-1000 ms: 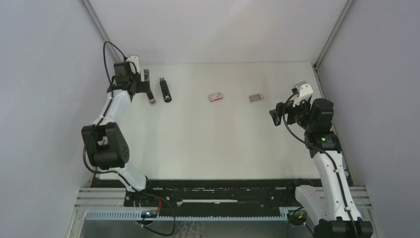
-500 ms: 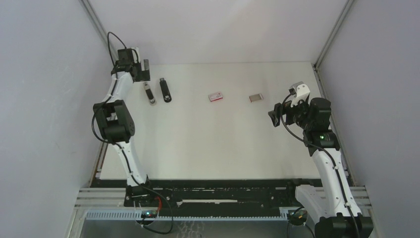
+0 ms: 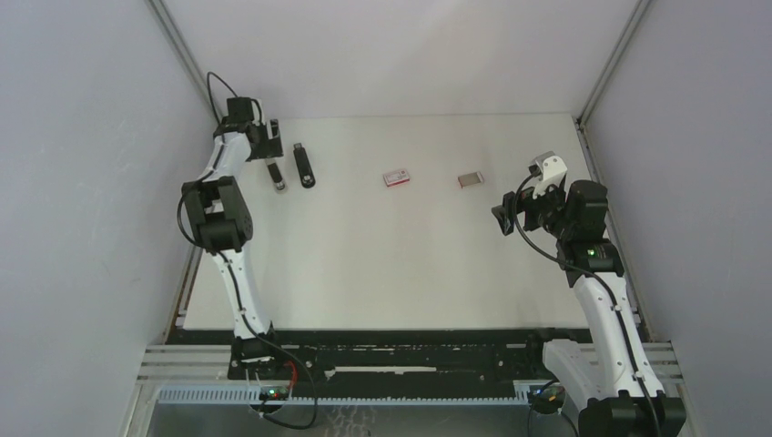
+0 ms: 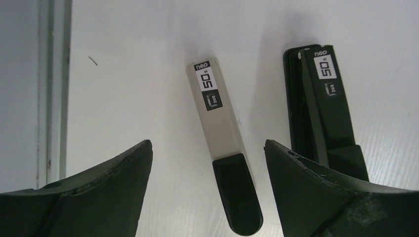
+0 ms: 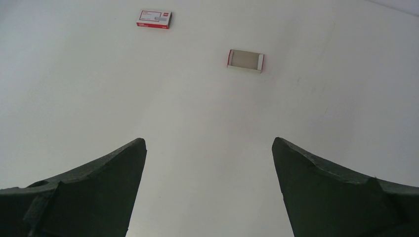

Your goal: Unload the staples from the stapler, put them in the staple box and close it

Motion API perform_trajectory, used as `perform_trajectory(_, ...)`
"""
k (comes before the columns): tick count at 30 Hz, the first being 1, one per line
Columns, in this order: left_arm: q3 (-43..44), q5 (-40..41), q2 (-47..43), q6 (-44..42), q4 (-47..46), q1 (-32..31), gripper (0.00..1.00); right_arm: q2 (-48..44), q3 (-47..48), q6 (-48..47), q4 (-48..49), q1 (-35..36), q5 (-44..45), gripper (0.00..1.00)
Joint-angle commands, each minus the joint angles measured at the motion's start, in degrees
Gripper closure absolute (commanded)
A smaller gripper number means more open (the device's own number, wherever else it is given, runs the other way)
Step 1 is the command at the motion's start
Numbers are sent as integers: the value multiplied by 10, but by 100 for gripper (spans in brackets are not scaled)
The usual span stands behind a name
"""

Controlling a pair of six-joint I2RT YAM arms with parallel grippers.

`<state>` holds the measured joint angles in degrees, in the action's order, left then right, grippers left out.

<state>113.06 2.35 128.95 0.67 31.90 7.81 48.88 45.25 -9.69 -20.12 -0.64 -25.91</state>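
Note:
Two staplers lie side by side at the far left of the table. One is grey with a black end (image 4: 220, 116) (image 3: 276, 174); the other is black (image 4: 326, 108) (image 3: 303, 166). My left gripper (image 4: 207, 148) (image 3: 266, 143) hangs open just above the grey stapler. Its black end lies between the fingers, which do not touch it. The right finger (image 4: 316, 187) covers the near end of the black stapler. My right gripper (image 5: 209, 148) (image 3: 503, 218) stands open and empty over bare table at the right. No staples show in any view.
A small red-and-white box (image 3: 396, 177) (image 5: 154, 19) and an open box tray (image 3: 470, 178) (image 5: 245, 60) lie at the back middle. The enclosure's left wall and the table's left edge rail (image 4: 52, 89) run close beside my left gripper.
My left arm has stretched further back and swung its gripper right, over the grey stapler's far end. Its jaws have narrowed slightly. The right arm has barely moved.

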Motion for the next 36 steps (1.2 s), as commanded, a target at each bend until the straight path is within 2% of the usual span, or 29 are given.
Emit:
perform_trajectory(1, 37, -16, 8, 27, 4, 1, 13, -5, 0, -12, 11, 1, -12, 0)
perform_trajectory(3, 36, -19, 10, 34, 3, 1, 16, -5, 0, -15, 12, 2, -13, 0)
perform_trajectory(10, 22, -25, 15, 55, 4, 1, 33, -5, -1, -18, 9, 3, -16, 0)
perform_trajectory(18, -5, -32, 3, 61, 3, 2, 36, -1, -1, -14, 12, 12, -15, 0)
perform_trajectory(28, -33, -40, -2, 62, 2, 1, 38, 11, 48, 80, -4, 64, 0, 0)
perform_trajectory(36, -79, -42, -34, 54, -3, 1, 53, 33, 142, 145, -84, 152, 55, 0)
